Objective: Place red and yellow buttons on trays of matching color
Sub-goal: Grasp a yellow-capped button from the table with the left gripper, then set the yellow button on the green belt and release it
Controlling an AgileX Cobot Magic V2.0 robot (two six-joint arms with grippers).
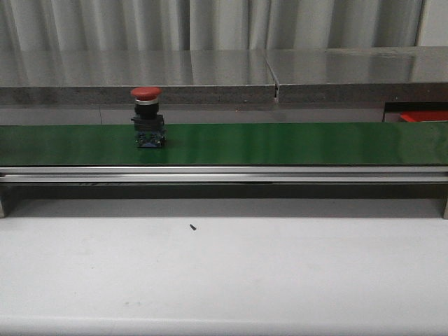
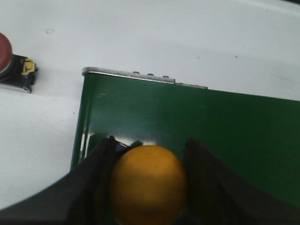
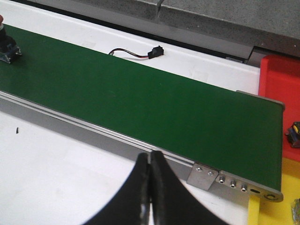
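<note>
Left gripper [image 2: 149, 187] clamps the yellow button [image 2: 148, 185] above the green belt's [image 2: 211, 126] end. Right gripper [image 3: 149, 197] closed, empty. Red button [image 1: 147, 117] rides the belt; may pass unpicked, trays seemingly far.

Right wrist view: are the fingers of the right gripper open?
No, the fingers of the right gripper are pressed together with nothing between them, above the near edge of the green belt.
</note>
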